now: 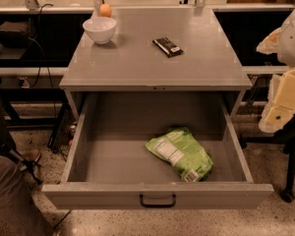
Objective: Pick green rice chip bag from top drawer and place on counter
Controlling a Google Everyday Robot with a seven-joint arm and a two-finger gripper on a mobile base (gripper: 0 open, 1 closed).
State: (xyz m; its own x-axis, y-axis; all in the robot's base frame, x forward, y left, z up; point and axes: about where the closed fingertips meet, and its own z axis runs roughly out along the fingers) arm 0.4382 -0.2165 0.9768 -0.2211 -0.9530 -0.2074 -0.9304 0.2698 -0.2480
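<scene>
Nearest the camera is the small black handle (158, 200), centred on the front panel of the wide, shallow grey metal top drawer (113, 159), which stands fully open beneath its cabinet.

The crinkly light-green rice chip bag (179, 154) lies flat on the drawer floor, in the right half and towards the front. Its white nutrition label faces up and a barcode shows at its near corner. The bag touches neither side wall; its near end lies just short of the front panel.

The pincer (280, 107), a cream-coloured blocky part, is at the right edge of the view, outside the drawer and past its right wall. The pincer is fully open, and it holds nothing that can be seen. The bag lies to the left of the pincer and lower in the view, well apart from it.

The flat grey metal desk (137, 68), which is the top of the same cabinet, lies to the left of the pincer and farther back. On it rests a small dark flat wrapped bar (167, 46), the desk item nearest the pincer. Farther left, near the back left corner, stands a round white bowl (99, 29), and just behind the bowl sits a small orange round object (105, 10). A speckled stone floor (265, 220) shows below the pincer and around the drawer.
</scene>
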